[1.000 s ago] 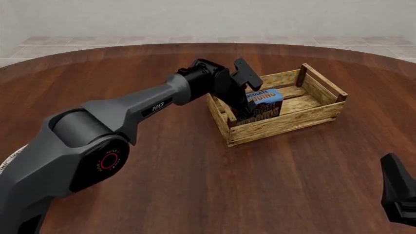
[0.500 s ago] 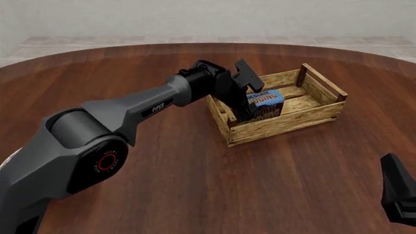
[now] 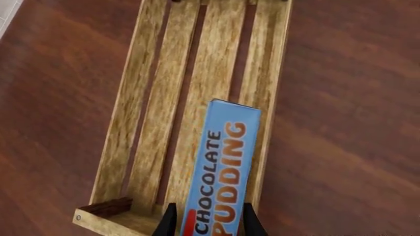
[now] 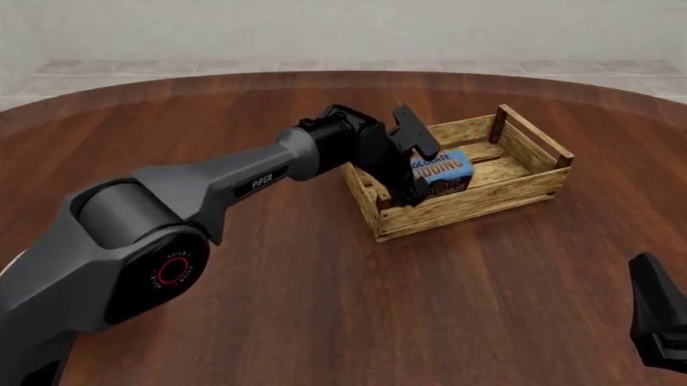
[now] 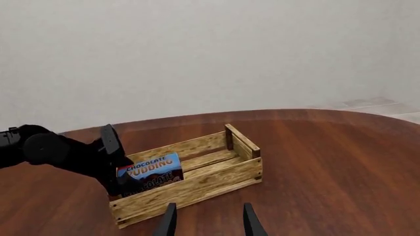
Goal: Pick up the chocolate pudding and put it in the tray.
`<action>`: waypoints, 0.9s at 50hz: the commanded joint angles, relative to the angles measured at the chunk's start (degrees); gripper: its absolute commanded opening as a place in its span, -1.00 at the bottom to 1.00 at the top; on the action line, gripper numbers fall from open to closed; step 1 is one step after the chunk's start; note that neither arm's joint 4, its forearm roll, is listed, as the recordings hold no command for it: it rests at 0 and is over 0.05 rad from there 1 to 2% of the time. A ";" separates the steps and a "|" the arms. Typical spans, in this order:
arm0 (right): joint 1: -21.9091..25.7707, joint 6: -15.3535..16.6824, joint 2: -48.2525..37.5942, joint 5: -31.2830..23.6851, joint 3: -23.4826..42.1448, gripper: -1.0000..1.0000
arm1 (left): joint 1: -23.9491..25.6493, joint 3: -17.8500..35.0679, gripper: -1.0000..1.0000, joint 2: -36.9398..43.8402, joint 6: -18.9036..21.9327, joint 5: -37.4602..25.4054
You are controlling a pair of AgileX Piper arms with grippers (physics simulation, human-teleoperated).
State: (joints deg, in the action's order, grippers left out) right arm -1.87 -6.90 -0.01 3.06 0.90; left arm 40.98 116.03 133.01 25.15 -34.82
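1. The chocolate pudding (image 4: pixel 440 171) sits between the fingers of the left pincer (image 3: pixel 208 225), which is pinching it by its two broad faces at the end nearest the wrist. The carton is inside the tray (image 4: pixel 533 193), at its left end, with the lower part hidden behind the near wall; whether it touches the slats cannot be told.
2. In the left wrist view the carton's long axis runs along the tray's length, over the floor slats and close to one long wall.
3. The left arm is the one at the tray. The right pincer (image 5: pixel 208 220) hangs well apart, near the worktop's (image 4: pixel 322 305) near right edge, its fingers spread and holding nothing.
4. The move ahead is most likely a release: the fingers would spread sideways, across the tray's width.
5. The carton shows a blue top with orange and dark "CHOCOLATE PUDDING" lettering and a dark brown front, square-edged and undented.
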 commanded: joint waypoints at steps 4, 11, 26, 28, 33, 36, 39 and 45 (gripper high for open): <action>0.00 -0.05 0.00 0.48 -0.46 1.00 | 0.36 -0.56 1.00 -0.22 0.04 0.05; 0.05 -0.03 0.00 0.71 -0.67 1.00 | 0.35 -0.74 1.00 -0.34 0.19 0.06; 0.09 -0.07 0.00 0.24 -0.17 1.00 | 0.10 -0.23 1.00 -1.05 0.65 -0.89; 0.16 -0.03 0.00 0.24 -0.20 1.00 | 0.12 -0.18 1.00 -1.21 0.72 -1.00; 0.35 0.06 0.00 -0.28 0.29 1.00 | -0.10 0.15 1.00 -1.49 0.95 -1.35; 0.43 0.07 0.00 0.39 -0.43 1.00 | -0.21 0.25 1.00 -1.67 1.12 -1.51; 0.51 0.11 0.00 0.69 -0.75 1.00 | -0.30 0.25 1.00 -1.77 1.26 -1.56; 0.57 0.14 0.00 -0.09 -0.01 1.00 | -0.48 0.55 1.00 -1.80 1.38 -1.83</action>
State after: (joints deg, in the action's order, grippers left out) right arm -1.45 -6.82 -0.01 3.25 0.68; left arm 40.76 116.21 131.49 26.21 -36.20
